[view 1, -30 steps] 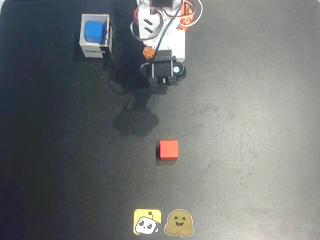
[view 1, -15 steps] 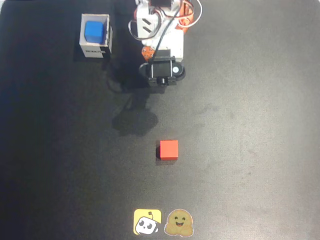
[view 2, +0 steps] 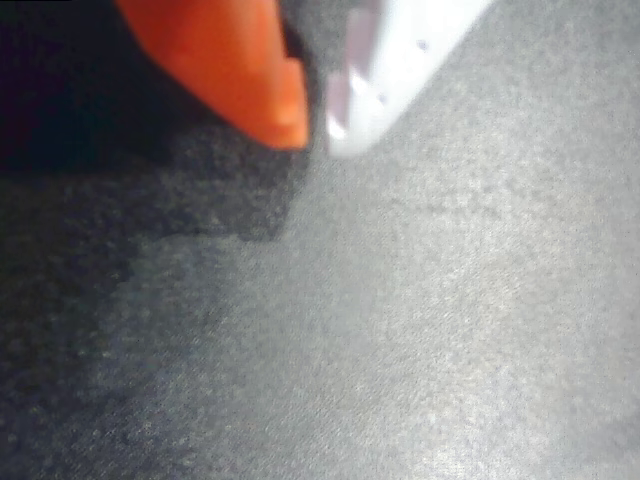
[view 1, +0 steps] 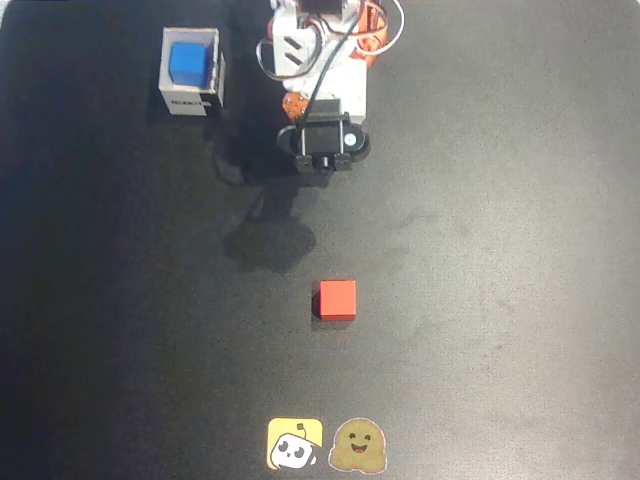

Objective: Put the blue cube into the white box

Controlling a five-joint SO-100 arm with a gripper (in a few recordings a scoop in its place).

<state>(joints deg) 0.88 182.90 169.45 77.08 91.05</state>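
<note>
Wrist view first: the gripper (view 2: 318,125) has its orange finger (view 2: 240,70) and its white finger (view 2: 385,75) sitting tip to tip, pretty much pressed together with nothing pinched between them. Under them it's just blurry dark mat (view 2: 420,330) with a shadow patch off to the left of the picture.

From the overhead view, the arm (view 1: 320,75) is folded up near the top middle, white and orange parts with wires looping around, and the black wrist camera block (view 1: 323,147) pokes toward the bottom of the picture. The fingertips themselves are tucked underneath there, so you can't really make them out from above. The arm's shadow falls on the mat a bit below and left of it.

The blue cube (view 1: 188,62) is sitting inside the white box (view 1: 166,78), up in the top left of the overhead picture, well apart from the arm. The box has its dark label (view 1: 186,102) on the side facing the bottom of the picture.

The red cube (view 1: 338,298) is alone on the mat near the middle, below the arm. Two stickers sit side by side at the bottom edge: a yellow one (view 1: 294,444) and a brownish smiley blob (view 1: 358,446).
</note>
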